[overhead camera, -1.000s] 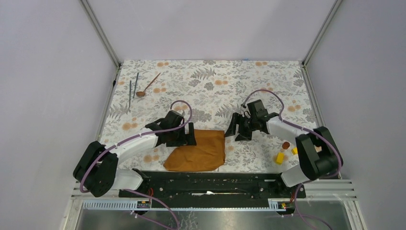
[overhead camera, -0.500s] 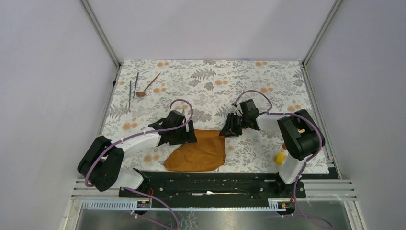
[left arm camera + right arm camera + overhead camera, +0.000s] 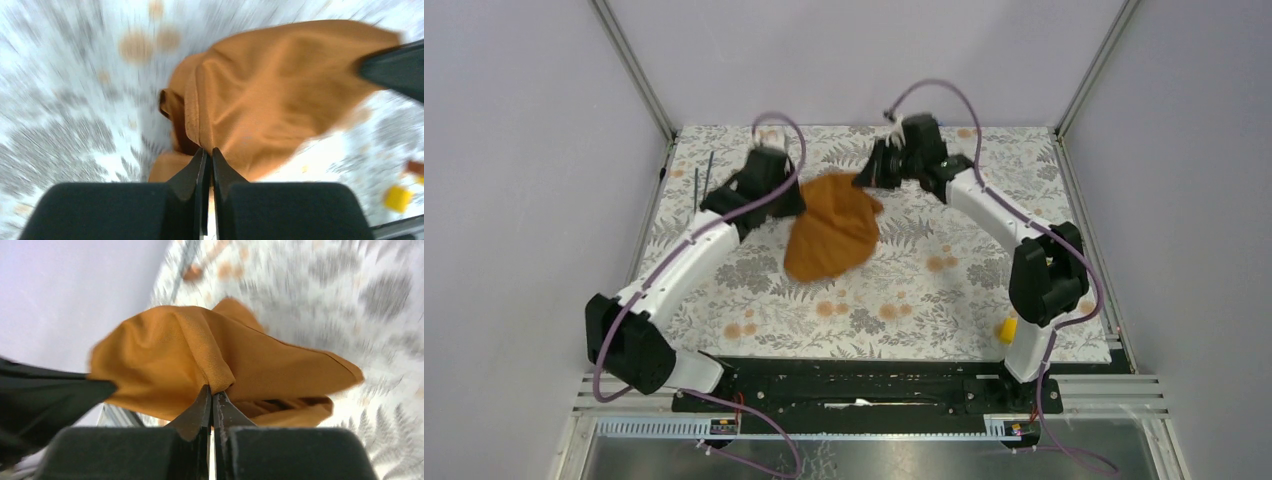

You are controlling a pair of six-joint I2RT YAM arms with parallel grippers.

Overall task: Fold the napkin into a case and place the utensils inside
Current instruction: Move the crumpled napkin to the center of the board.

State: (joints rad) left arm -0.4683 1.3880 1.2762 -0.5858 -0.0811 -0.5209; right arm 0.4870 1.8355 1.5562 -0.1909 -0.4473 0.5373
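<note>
The rust-orange napkin [image 3: 829, 230] hangs bunched above the far middle of the floral tablecloth, held up at two spots along its top. My left gripper [image 3: 796, 197] is shut on the cloth's left part; in the left wrist view the napkin [image 3: 270, 95] runs into the tips of that gripper [image 3: 208, 152]. My right gripper [image 3: 870, 178] is shut on the right part; in the right wrist view a gathered fold of the napkin [image 3: 200, 357] is pinched by it [image 3: 212, 395]. Two thin dark rods [image 3: 700, 182] lie at the far left. The spoon is hidden behind my left arm.
The floral tablecloth [image 3: 924, 270] covers the table. A small yellow block [image 3: 1005, 328] sits near my right arm's base, also visible as a yellow block [image 3: 397, 197] in the left wrist view. Grey walls close in the far side and both sides.
Both grippers shut on the napkin's far edge near the table's front, then carried it up and toward the far side. Both arms now stretch out.
</note>
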